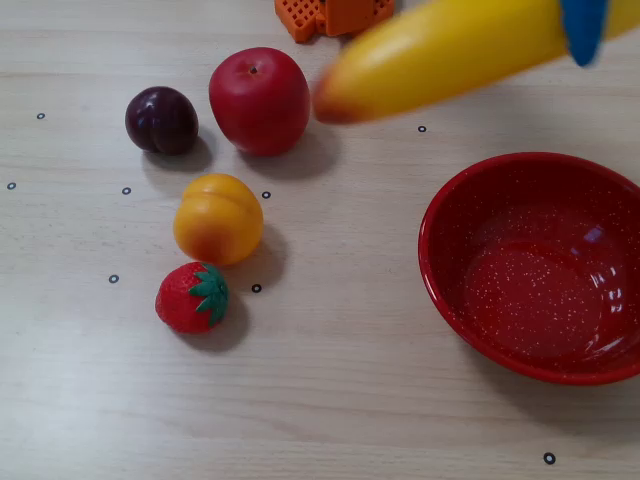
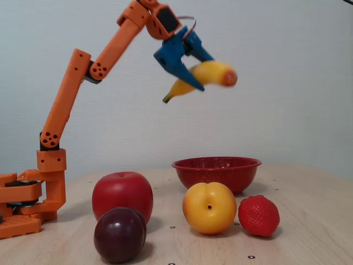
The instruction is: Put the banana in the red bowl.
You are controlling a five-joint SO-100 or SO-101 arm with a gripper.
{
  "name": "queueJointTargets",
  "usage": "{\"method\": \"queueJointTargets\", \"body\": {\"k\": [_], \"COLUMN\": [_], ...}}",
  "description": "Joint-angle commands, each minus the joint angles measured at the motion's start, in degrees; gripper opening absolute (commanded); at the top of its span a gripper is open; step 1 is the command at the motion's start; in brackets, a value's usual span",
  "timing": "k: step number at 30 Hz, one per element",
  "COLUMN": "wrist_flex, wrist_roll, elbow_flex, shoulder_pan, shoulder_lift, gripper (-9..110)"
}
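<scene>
The gripper (image 2: 193, 72), with blue fingers on an orange arm (image 2: 71, 94), is clamped on the banana (image 2: 212, 74) and holds it high in the air, clear of the table (image 2: 309, 221). In the side-on fixed view the banana hangs tilted, with its dark stem end lower and toward the arm base and its orange-red end higher, and it is blurred. In that view it sits well above the red bowl (image 2: 216, 172) and slightly toward the arm side of the bowl's centre.

In the fixed view from above, the banana (image 1: 440, 55) crosses the top edge of the frame, with its reddish tip pointing toward the red apple (image 1: 260, 100). One blue finger (image 1: 583, 30) overlaps it at the top right. The red bowl (image 1: 440, 250) stands upright on the table at the right, and nothing lies in it.

All other fruit lies left of the bowl in this view:
- The red apple is farthest from the camera.
- The dark plum (image 1: 161, 120) lies just beside the apple, on the side away from the bowl.
- The yellow-orange peach (image 1: 218, 218) lies below the apple.
- The strawberry (image 1: 192, 297) lies just beside the peach.
</scene>
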Motion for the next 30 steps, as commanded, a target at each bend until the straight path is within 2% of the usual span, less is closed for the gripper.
{"method": "queueJointTargets", "body": {"k": [1, 14, 25, 26, 29, 30], "wrist_flex": [5.5, 2.5, -2.6, -2.5, -1.5, -1.5], "wrist_roll": [-1.7, -2.9, -2.4, -1.9, -1.9, -1.9], "elbow_flex": [-1.4, -4.0, -3.0, -2.6, -1.5, -1.1], "shoulder_pan": [1.9, 3.7, 4.7, 4.7, 4.6, 4.5], "shoulder_lift": [0.7, -14.8, -20.9, -21.0, -20.8, -20.7], "gripper": [0, 0, 1, 3, 35, 42]}}
